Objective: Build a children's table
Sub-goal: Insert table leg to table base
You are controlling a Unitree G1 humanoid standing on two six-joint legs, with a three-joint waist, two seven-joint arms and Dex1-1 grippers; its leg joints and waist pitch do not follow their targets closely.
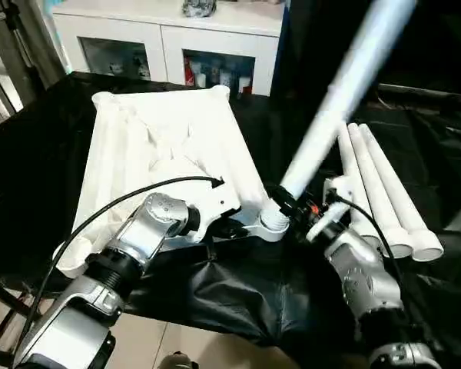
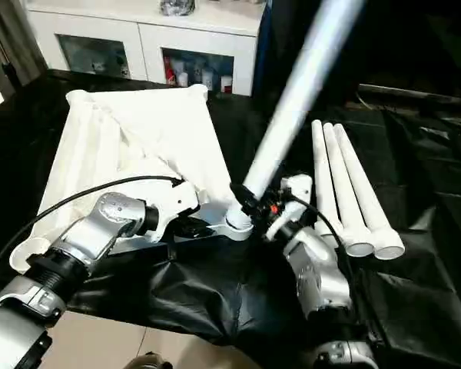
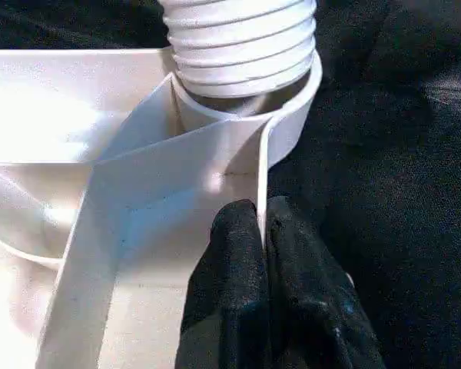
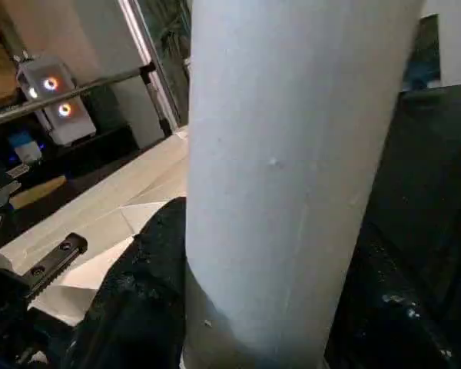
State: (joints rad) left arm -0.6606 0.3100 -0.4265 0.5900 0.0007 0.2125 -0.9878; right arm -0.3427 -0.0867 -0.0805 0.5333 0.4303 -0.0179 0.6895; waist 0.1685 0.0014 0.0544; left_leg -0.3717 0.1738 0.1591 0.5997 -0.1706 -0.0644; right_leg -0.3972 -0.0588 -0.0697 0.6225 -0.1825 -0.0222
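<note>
1. The left gripper [image 3: 263, 231] is pinched tight on the thin side wall of the tabletop [image 1: 169, 131]. One black finger [image 3: 230, 277] is inside the wall and the other is outside it.
2. This grip is just beside the near corner socket [image 3: 292, 123], a round white cup at the corner of the tabletop.
3. The right gripper [image 1: 296, 206] is squeezed around one white leg [image 1: 346, 92]. Its two black fingers [image 4: 138, 300] hug the tube on both sides, low down near the end.
4. The bottom end of that leg has ridges like a screw [image 3: 242, 38]. It sits in the corner socket. The leg leans, going up and away from the robot.
5. The two grippers are close together at this same corner, the left one on the wall and the right one on the leg.
6. The tabletop lies upside down on the big black-covered work table [image 1: 31, 169], so its ribs face up. Its near edge is by the front edge of the work table.
7. Three more white legs [image 1: 380, 192] lie side by side on the black cloth, on the robot's right, just beside the right gripper. Their open round ends point toward the robot.
8. Behind the work table stands a white cabinet [image 1: 169, 31] with small things on its shelves.
</note>
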